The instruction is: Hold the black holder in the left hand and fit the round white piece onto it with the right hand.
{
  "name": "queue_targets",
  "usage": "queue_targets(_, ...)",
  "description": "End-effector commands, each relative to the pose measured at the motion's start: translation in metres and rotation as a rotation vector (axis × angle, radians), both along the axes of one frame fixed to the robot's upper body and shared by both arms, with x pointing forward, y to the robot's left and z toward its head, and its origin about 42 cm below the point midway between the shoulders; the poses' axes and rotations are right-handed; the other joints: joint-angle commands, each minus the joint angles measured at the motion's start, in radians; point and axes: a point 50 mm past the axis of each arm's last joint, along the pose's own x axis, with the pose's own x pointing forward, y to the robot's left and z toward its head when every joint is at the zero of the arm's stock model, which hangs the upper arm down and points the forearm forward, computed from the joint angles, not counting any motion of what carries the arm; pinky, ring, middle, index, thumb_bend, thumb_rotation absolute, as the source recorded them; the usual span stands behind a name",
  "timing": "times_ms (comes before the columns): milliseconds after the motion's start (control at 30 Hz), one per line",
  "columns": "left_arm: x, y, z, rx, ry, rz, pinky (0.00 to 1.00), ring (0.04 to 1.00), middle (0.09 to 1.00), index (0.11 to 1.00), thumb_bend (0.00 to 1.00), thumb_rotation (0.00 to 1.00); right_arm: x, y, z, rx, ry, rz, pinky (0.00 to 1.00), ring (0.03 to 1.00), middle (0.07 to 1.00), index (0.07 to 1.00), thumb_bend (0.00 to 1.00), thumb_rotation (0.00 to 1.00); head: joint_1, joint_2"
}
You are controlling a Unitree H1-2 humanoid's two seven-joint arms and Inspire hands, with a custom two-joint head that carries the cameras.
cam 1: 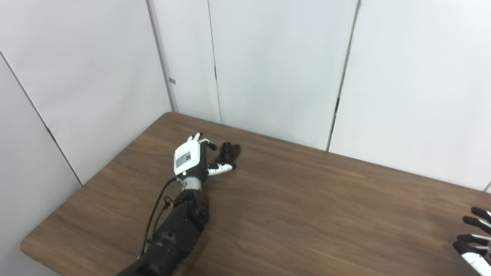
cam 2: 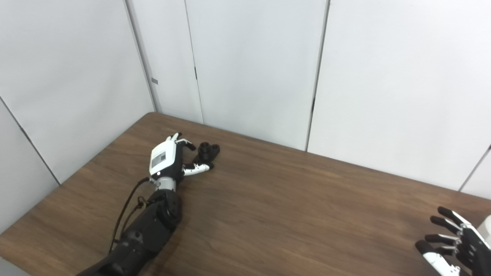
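The black holder (cam 1: pixel 229 151) lies on the brown table (cam 1: pixel 307 207) near its far left corner. My left hand (cam 1: pixel 193 157) rests on the table just left of it. Its fingers (cam 1: pixel 207 143) and thumb (cam 1: pixel 221 167) are spread on either side of the holder, not closed on it. My right hand (cam 2: pixel 454 245) is open with fingers apart at the bottom right corner, low over the table and holding nothing. A white object (cam 2: pixel 487 230), cut off by the right edge just behind that hand, may be the round white piece; I cannot tell.
White wall panels (cam 1: pixel 268 69) stand close behind the table's far edge and along its left side. The table's left front corner (cam 1: pixel 27 245) is rounded. A black cable (cam 1: pixel 155 214) runs along my left forearm.
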Motion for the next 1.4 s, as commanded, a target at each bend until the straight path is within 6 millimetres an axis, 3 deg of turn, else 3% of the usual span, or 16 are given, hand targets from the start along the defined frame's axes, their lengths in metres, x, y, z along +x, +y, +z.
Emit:
queue_targets(0, 0.008, 0.006, 0.014, 0.027, -0.056, -0.002, 0.87, 0.962, 0.938, 0.627, 0.95, 0.37, 0.003, -0.004, 0.023, -0.015, -0.084, 0.011, 0.49, 0.622, 0.781, 0.835, 0.61, 0.51, -0.001, 0.002)
queue_targets(167, 0.01, 0.006, 0.011, 0.027, -0.044, 0.007, 0.86, 0.957, 0.931, 0.617, 0.95, 0.34, 0.001, -0.007, 0.024, -0.012, -0.085, 0.01, 0.49, 0.618, 0.782, 0.834, 0.61, 0.51, -0.002, 0.005)
queue_targets(500, 0.013, 0.004, -0.002, -0.075, -0.02, -0.024, 0.85, 0.923, 0.875, 0.58, 0.85, 0.3, -0.004, -0.013, 0.025, -0.028, -0.08, 0.013, 0.49, 0.621, 0.778, 0.824, 0.64, 0.55, -0.012, 0.019)
queue_targets(533, 0.013, 0.003, -0.003, -0.085, -0.022, -0.034, 0.88, 0.924, 0.866, 0.535, 0.69, 0.2, -0.004, -0.014, 0.025, -0.029, -0.079, 0.014, 0.5, 0.622, 0.777, 0.823, 0.65, 0.55, -0.012, 0.02)
queue_targets(567, 0.014, 0.002, -0.005, -0.087, -0.019, -0.044, 0.88, 0.916, 0.85, 0.506, 0.59, 0.13, -0.005, -0.014, 0.025, -0.028, -0.079, 0.014, 0.5, 0.622, 0.776, 0.822, 0.65, 0.55, -0.013, 0.022)
queue_targets(667, 0.014, -0.002, -0.008, -0.075, 0.0, -0.074, 0.86, 0.887, 0.82, 0.485, 0.53, 0.09, -0.006, -0.016, 0.025, -0.034, -0.076, 0.011, 0.5, 0.623, 0.78, 0.82, 0.6, 0.51, -0.013, 0.023)
queue_targets(800, 0.013, -0.007, -0.011, -0.128, 0.0, -0.109, 0.91, 0.889, 0.814, 0.48, 0.52, 0.08, -0.007, -0.017, 0.025, -0.036, -0.073, 0.008, 0.5, 0.626, 0.784, 0.824, 0.6, 0.52, -0.012, 0.027)
queue_targets(1367, 0.006, -0.012, -0.012, -0.147, -0.022, -0.217, 0.9, 0.886, 0.822, 0.48, 0.52, 0.07, -0.008, -0.015, 0.024, -0.035, -0.078, 0.012, 0.51, 0.635, 0.782, 0.829, 0.58, 0.54, -0.05, 0.032)
